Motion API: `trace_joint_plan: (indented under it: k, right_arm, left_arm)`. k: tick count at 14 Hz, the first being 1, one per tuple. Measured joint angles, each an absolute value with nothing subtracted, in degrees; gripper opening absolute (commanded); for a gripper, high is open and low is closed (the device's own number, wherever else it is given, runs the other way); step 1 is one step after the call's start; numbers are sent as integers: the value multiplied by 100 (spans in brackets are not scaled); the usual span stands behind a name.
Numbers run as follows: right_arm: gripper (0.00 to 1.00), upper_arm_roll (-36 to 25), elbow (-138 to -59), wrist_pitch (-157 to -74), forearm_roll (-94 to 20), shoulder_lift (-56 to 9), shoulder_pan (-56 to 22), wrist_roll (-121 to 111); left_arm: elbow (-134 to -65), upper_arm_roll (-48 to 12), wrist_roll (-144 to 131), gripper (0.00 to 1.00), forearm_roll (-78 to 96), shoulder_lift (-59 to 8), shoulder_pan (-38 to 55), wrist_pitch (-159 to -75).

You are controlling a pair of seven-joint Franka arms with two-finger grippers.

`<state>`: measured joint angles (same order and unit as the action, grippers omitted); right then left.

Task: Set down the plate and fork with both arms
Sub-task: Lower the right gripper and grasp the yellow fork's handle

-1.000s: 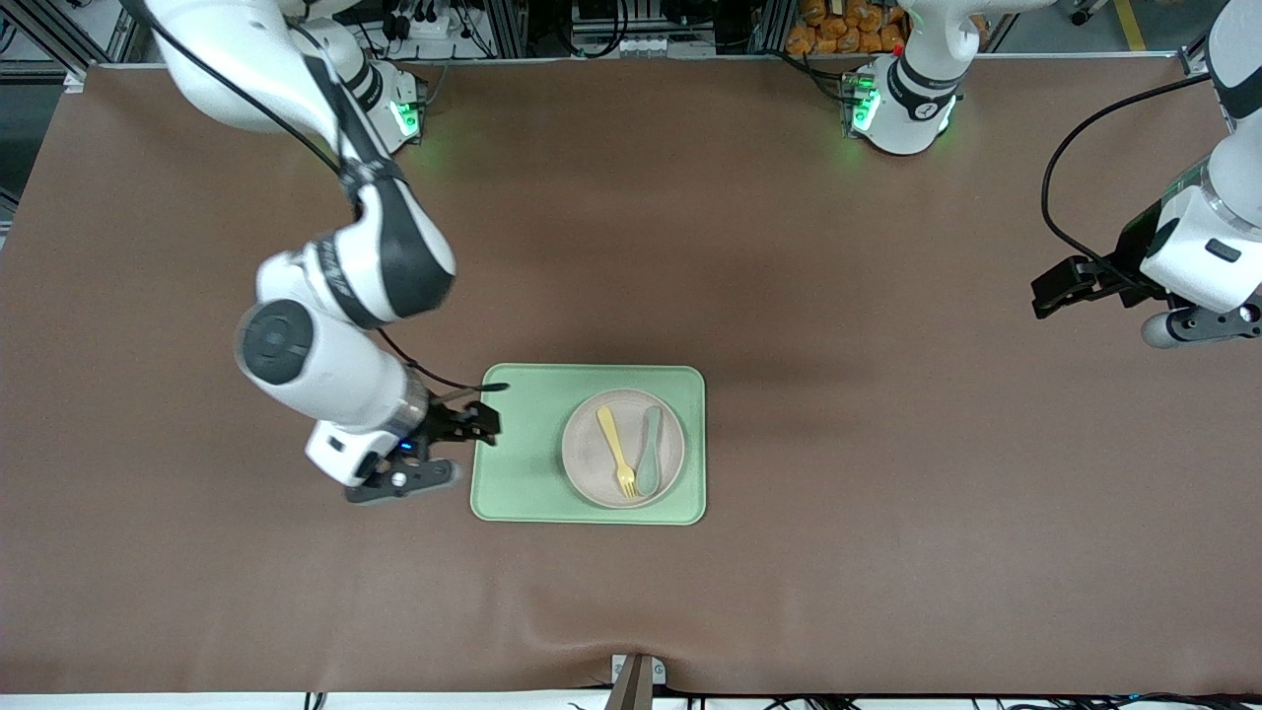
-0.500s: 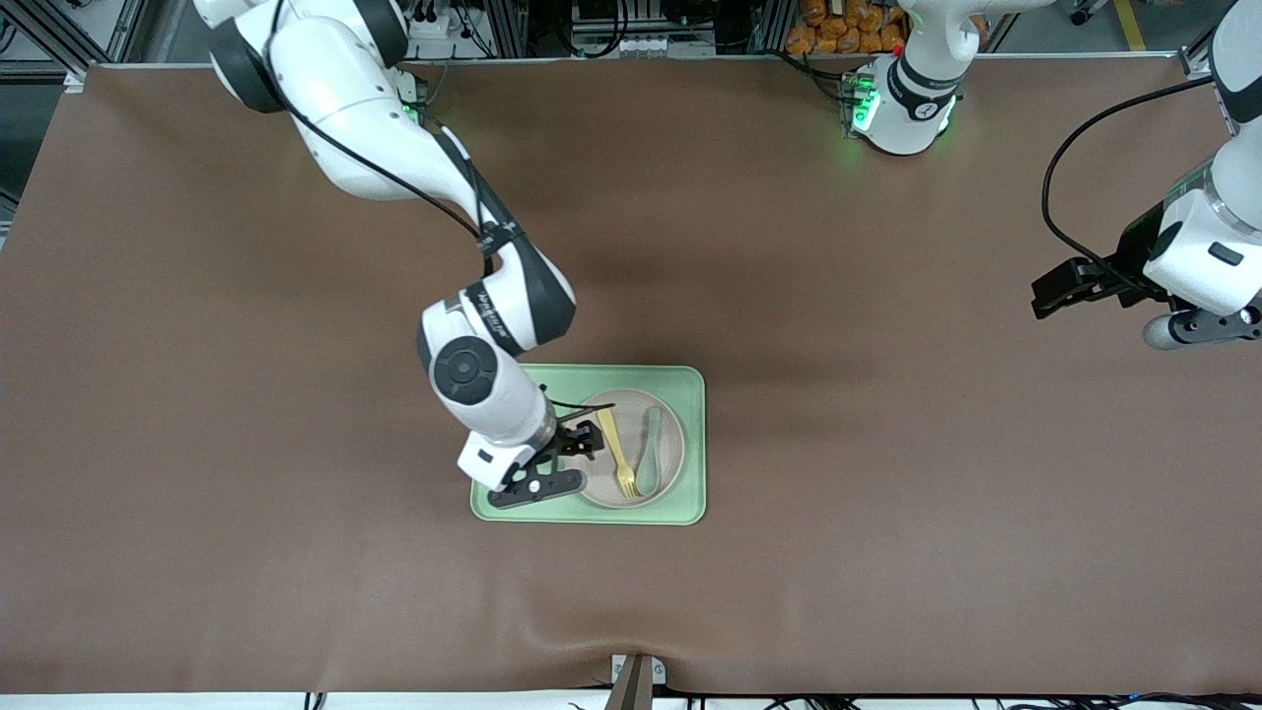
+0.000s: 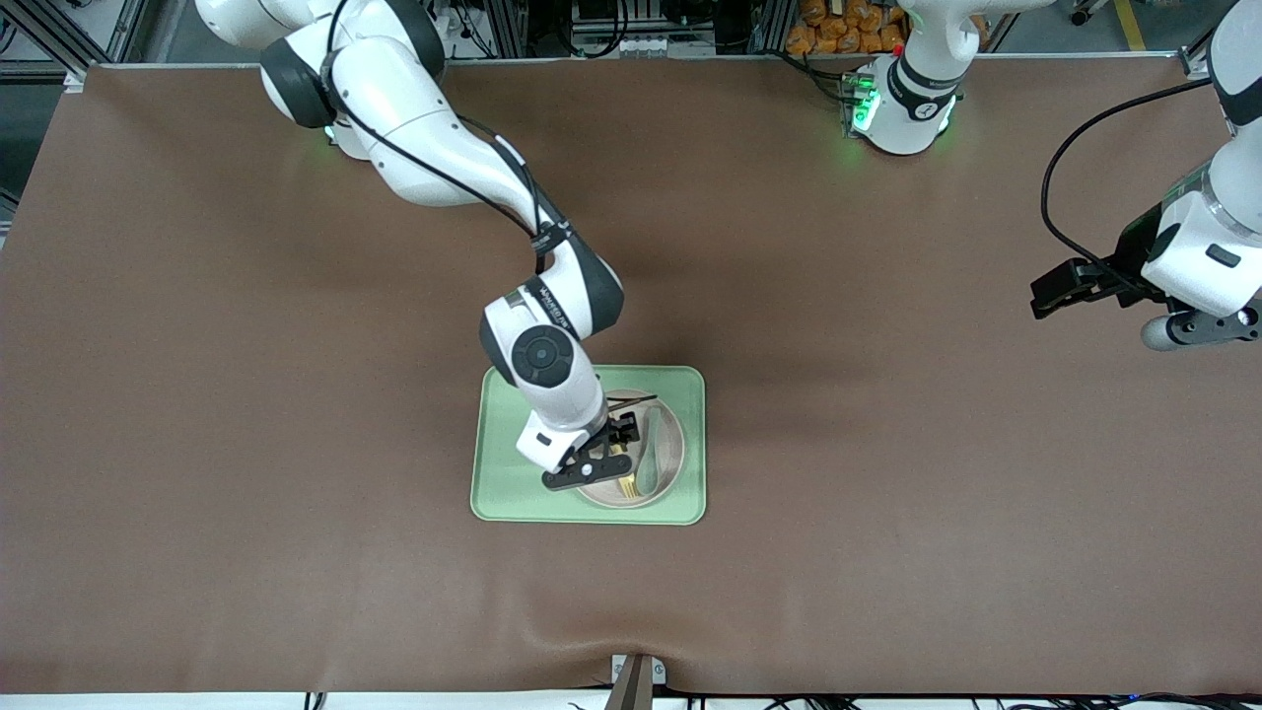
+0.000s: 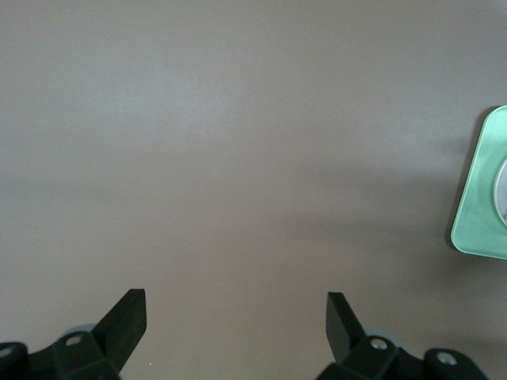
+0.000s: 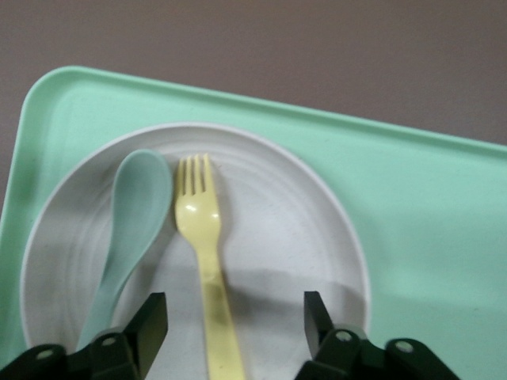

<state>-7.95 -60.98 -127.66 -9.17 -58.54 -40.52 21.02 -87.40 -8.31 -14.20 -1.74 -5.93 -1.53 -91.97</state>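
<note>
Right pincer (image 5: 230,317) over the plate (image 3: 670,463), fingers spread and straddling the fork (image 5: 207,261) handle — nothing pinched yet. Fork flat on plate inside the tray (image 3: 498,473), beside the spoon (image 5: 131,229); in front view, long axis roughly 12-to-6, tines at 6. Handle midway between fingers, so probably squeeze next. Left pincer (image 4: 234,321) spread, empty, waiting over bare counter (image 4: 238,142) at left arm's end — well apart from tray.

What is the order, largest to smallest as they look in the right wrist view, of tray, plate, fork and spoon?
1. tray
2. plate
3. fork and spoon: look alike in size, handles partly cut off, so unranked.
</note>
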Motion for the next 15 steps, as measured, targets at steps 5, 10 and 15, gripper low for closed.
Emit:
trace_joint_plan:
  k: [5, 10, 15]
  right_arm:
    - [72, -866, -6095, -12632, -534, -5911, -4139, 2129]
    - [66, -865, -6094, -12632, -514, -6050, -4176, 2129]
    - [61, -865, -6082, -12630, -512, -6050, -4206, 2130]
  left_arm:
    - [-8744, -831, -1419, 100, -174, -593, -153, -9197]
    - [-8757, -831, -1417, 100, -174, -593, -156, -9197]
    - [-8782, -831, -1417, 100, -173, -593, -156, -9197]
